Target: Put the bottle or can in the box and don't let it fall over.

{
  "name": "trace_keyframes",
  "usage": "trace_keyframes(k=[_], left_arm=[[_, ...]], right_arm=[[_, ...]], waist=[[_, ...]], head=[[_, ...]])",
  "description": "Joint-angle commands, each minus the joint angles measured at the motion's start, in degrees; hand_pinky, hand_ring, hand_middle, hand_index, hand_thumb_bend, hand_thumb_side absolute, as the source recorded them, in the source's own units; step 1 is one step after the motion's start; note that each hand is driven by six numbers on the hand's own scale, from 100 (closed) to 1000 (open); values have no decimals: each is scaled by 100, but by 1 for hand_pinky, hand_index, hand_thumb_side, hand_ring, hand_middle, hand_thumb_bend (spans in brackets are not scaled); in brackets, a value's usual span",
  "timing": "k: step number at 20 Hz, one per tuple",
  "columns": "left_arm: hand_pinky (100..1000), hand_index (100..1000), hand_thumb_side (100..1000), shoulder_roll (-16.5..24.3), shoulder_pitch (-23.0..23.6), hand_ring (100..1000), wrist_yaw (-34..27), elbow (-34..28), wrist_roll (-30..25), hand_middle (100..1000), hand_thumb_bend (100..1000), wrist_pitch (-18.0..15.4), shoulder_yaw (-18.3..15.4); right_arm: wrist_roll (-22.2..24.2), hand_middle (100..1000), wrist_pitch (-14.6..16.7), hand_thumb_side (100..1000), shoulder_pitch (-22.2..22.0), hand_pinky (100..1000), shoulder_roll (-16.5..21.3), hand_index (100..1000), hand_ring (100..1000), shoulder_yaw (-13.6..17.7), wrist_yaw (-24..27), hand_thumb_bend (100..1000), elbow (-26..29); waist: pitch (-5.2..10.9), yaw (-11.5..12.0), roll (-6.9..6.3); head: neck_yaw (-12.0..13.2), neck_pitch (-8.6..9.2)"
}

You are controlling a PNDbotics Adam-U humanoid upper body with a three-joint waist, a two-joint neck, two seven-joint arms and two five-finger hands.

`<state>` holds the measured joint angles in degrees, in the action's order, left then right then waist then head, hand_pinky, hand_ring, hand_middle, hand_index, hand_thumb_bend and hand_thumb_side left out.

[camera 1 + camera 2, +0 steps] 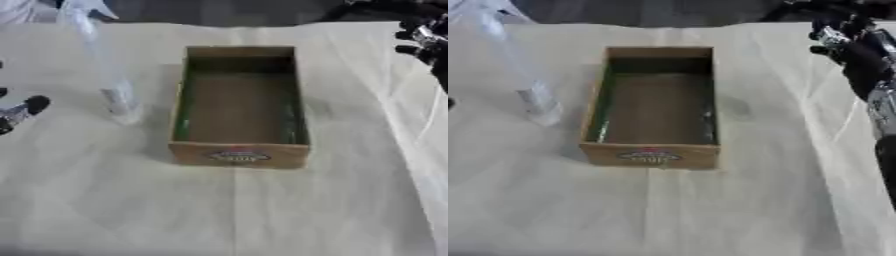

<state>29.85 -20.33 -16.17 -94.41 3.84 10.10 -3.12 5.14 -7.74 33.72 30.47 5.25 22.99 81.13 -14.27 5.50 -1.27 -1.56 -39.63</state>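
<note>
A tall clear bottle (121, 102) with a pale label band stands upright on the cloth, just left of the box. The open cardboard box (239, 155) lies in the middle with green inner walls, a printed logo on its near wall and nothing inside. My left hand (24, 109) shows only at the left edge, fingers spread, a short gap from the bottle and holding nothing. My right hand (840, 41) hangs at the upper right, well clear of the box, with relaxed fingers and nothing in them.
A cream cloth (236, 210) with fold creases covers the table. A pale blurred shape (77, 11) at the far left edge lines up with the bottle's top; I cannot tell whether it touches. My dark right forearm (881, 100) runs down the right edge.
</note>
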Motion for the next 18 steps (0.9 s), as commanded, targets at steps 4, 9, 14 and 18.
trace_keyframes(k=[4,9,14,18], left_arm=[[887,875,100,177,-389,977,-153,210,-347,805,824,67,223],[890,877,100,191,-628,983,-184,345,-582,810,825,122,360],[889,867,100,167,-866,987,-158,500,-752,809,830,99,439],[888,858,100,143,-1021,986,-116,628,-818,805,836,73,494]], right_arm=[[14,730,-19,271,94,808,72,893,823,20,-13,180,25],[22,729,-37,274,102,807,49,892,821,12,-20,177,13],[37,727,-46,277,117,807,26,889,820,4,-26,176,3],[47,726,-53,281,127,807,13,888,819,-2,-27,174,-11]], waist=[[150,-35,19],[145,-59,24],[142,-86,44],[133,-104,59]], head=[[41,51],[56,58],[66,64],[86,74]])
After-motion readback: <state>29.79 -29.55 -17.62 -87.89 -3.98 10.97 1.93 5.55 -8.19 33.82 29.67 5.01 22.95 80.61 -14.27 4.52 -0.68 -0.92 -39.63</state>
